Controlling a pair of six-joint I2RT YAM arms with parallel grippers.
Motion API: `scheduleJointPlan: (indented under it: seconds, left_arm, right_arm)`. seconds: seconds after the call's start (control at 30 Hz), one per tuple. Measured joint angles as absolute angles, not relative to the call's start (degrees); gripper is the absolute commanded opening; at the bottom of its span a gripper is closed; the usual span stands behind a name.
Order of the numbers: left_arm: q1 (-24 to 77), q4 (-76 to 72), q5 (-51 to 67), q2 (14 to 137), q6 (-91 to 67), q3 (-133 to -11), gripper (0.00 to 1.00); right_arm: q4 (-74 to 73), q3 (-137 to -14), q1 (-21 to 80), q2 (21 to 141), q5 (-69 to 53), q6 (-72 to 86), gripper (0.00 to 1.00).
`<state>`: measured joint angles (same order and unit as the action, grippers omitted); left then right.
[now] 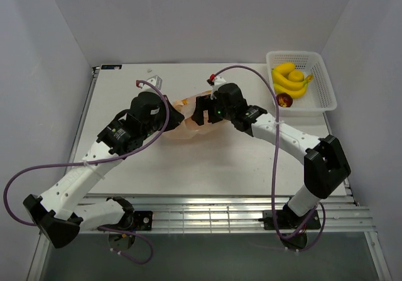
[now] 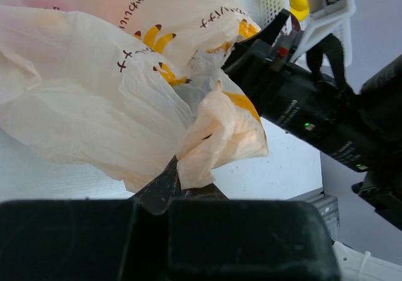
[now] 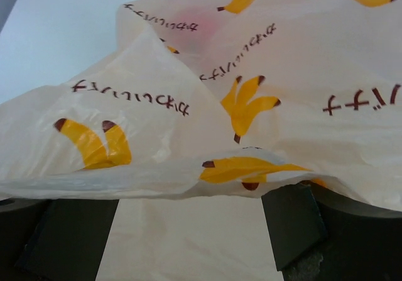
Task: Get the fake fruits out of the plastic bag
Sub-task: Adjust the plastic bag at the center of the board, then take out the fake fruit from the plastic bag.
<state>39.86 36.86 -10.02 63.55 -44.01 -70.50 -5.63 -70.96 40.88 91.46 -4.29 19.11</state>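
From the top, the plastic bag [image 1: 185, 130] lies on the white bench [image 1: 207, 161] in the middle, between the two arms. The left pincer [image 1: 169, 112] and the right pincer [image 1: 198, 114] both touch it, one on each side. I cannot see the fake fruits here; they must be inside. The white basket [image 1: 323, 99] sits far off in the back right corner, with the banana bunch [image 1: 290, 80] and a small dark fruit [image 1: 284, 100] in it.

From the left wrist, the left pincer [image 2: 174, 179] is clenched on a twisted bit of the bag [image 2: 94, 105]. The right arm [image 2: 301, 105] is just beside that bit.

From the right wrist, the right pincer [image 3: 182, 231] is spread wide, grasping nothing. Its fingers [image 3: 292, 227] sit under the bag's [image 3: 301, 55] skin. A soft pink spot shows through the top: I think it is the red fruit [image 3: 195, 20], deep in the bag.

To do this step well, I think the left side should hold its pinch tight. The right side should find the bag's mouth, not just push on the skin. Go slow, for the thin bag may slide or tear.
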Motion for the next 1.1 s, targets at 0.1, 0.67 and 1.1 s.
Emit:
scheduleJointPlan:
  seconds: [0.1, 0.67, 1.1]
  left_arm:
    - [39.9, 36.8, -9.8, 63.7, -44.5, -70.5, 0.00]
    - [39.9, 34.5, -6.2, 64.3, -49.0, -68.4, 0.00]
    - [39.9, 33.7, -3.1, 63.7, -49.1, -67.2, 0.00]
  right_arm:
    - [-1.8, -70.1, 42.7, 94.1, 1.6, 19.5, 0.90]
    - [23.5, -65.6, 47.2, 103.2, 18.5, 20.9, 0.90]
    - [27.0, -70.1, 49.7, 115.2, 18.3, 16.0, 0.90]
